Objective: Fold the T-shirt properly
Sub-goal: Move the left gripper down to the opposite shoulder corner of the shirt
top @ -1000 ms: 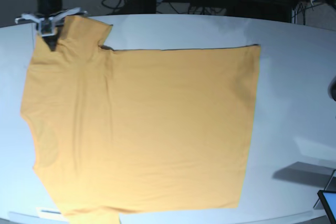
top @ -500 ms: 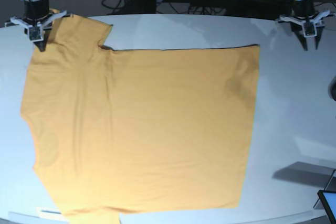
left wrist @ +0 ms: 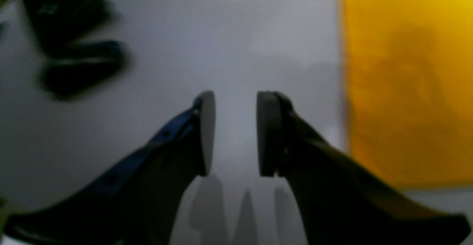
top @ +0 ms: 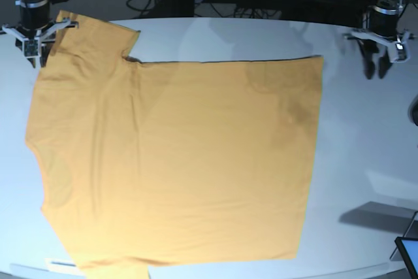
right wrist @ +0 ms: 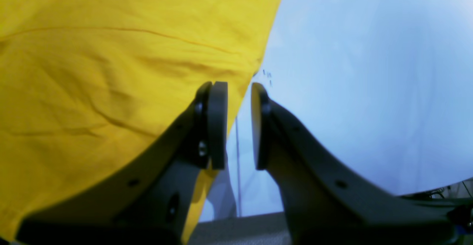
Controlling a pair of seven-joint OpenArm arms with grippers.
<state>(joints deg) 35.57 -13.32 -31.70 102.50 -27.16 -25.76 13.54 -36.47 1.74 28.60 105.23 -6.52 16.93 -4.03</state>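
The T-shirt (top: 176,161) lies flat on the white table (top: 366,129) and covers most of its middle and left part in the base view. It is plain orange-yellow, with no print. Its body makes a wide, nearly square shape with a straight hem on the right side. One short sleeve points to the far left corner. The cloth is mostly smooth, with a few soft wrinkles near that sleeve.

The right gripper (right wrist: 238,125) hangs just at the sleeve edge, its jaws a little apart and holding nothing. The left gripper (left wrist: 234,134) is over the bare table beside the hem, jaws moderately apart and empty, though this view is blurred.
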